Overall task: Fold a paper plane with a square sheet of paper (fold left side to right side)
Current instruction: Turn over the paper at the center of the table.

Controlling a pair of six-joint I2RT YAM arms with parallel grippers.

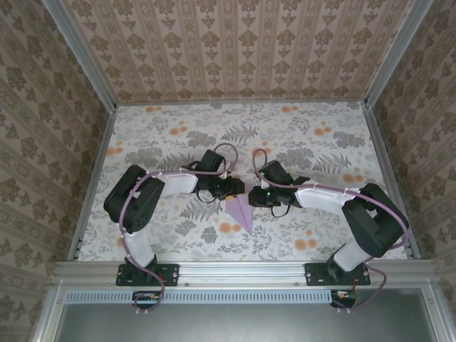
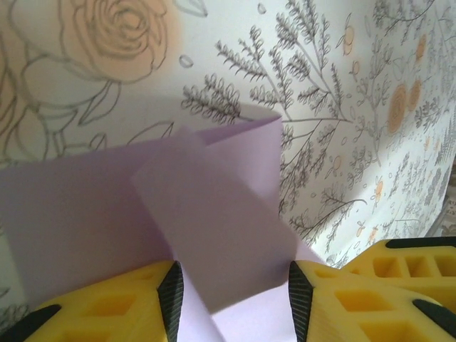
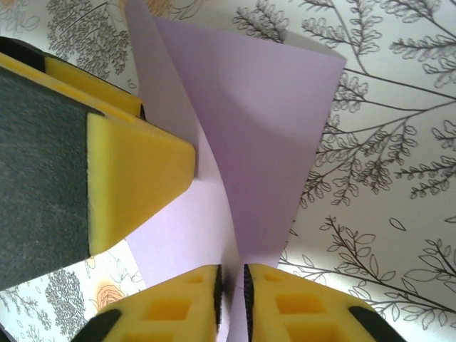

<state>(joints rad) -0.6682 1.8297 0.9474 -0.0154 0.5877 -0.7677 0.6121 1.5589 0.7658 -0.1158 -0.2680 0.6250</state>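
**Both arms huddled over the lilac plane mid-counter**

The counter has that grey fern and orange flower print all over. The left arm and right arm reach in from the near edge and meet roughly in the middle.

The paper plane sits right under where they meet, a bit closer to the near edge than the far one, with its pointed tip aimed at the near edge. Up close it's not lying flat: one flap stands up off the print.

The left fingers are spread wide, with that loose flap sitting between the dark pads and nothing pinched.

The right fingers are slightly apart and opening, with an upright fold of the plane loose between them. One left finger pokes in just beside it, touching the paper.
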